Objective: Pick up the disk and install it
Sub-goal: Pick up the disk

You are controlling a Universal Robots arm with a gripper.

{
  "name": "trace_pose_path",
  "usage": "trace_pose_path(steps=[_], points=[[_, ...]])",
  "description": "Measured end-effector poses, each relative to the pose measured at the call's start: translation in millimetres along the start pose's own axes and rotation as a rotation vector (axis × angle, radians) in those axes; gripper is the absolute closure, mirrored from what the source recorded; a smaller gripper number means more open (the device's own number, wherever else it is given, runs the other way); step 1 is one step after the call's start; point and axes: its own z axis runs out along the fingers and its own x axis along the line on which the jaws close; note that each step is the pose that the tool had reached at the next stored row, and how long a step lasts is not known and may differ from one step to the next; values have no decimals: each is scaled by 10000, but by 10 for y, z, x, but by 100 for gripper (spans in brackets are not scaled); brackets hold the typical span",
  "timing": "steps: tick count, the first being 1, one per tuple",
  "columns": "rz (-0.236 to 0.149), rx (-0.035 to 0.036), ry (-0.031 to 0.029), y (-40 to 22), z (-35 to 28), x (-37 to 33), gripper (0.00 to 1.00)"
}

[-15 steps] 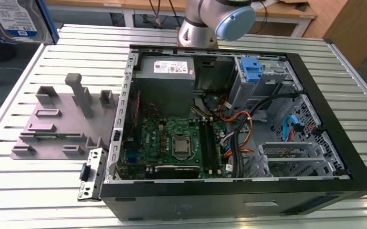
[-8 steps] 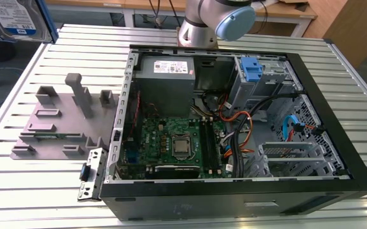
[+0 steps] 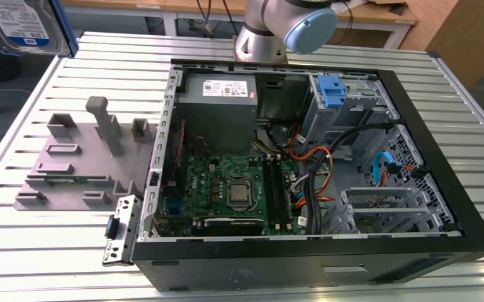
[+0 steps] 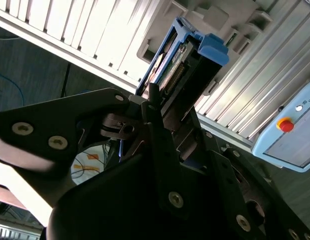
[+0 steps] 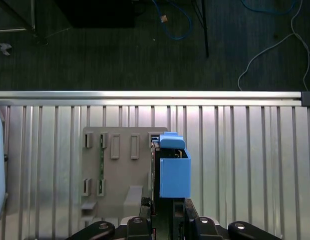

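The disk (image 3: 22,25), silver with a white-and-blue label and blue side rails, hangs high in the air at the exterior view's far left, above the table's corner. In the second wrist view my gripper (image 4: 170,112) is shut on the disk (image 4: 177,65), whose connector edge and blue rail point away from the wrist. The first wrist view looks straight down along the disk (image 5: 173,170), edge-on with its blue rail, held in my gripper (image 5: 165,212) over the grey fixture plate (image 5: 119,170).
An open black computer case (image 3: 410,119) lies on the slatted metal table (image 3: 32,264), with a motherboard (image 3: 233,189), a grey power-supply box (image 3: 221,94), a drive cage with a tall blue clip (image 3: 332,91) and loose cables. The grey fixture plate (image 3: 82,163) lies beside it. A pendant with a red button (image 4: 286,125) shows nearby.
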Motion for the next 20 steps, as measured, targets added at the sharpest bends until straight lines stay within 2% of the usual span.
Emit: trace_pose_path(steps=[4,9,20], points=[[0,1,0,-47,-2,-1,65],[0,0,-1,-76,-3,-2,65],[0,2,-1,-90,-3,-1,65]])
